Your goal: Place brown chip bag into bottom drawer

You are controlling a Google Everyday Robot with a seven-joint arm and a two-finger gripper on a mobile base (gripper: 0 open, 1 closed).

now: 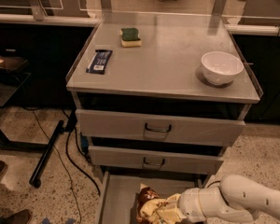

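Observation:
The brown chip bag [155,206], brown on top and cream-yellow below, lies inside the open bottom drawer [115,195] at the lower edge of the camera view. My white arm reaches in from the lower right, and my gripper [176,213] is at the bag's right end, down in the drawer. The arm's wrist hides the fingers.
On the cabinet top sit a white bowl [221,67] at right, a dark blue wrapper bar [99,61] at left and a green-yellow sponge [130,36] at the back. Two higher drawers [157,128] are pushed in. A black pole and cables [51,148] lie on the floor at left.

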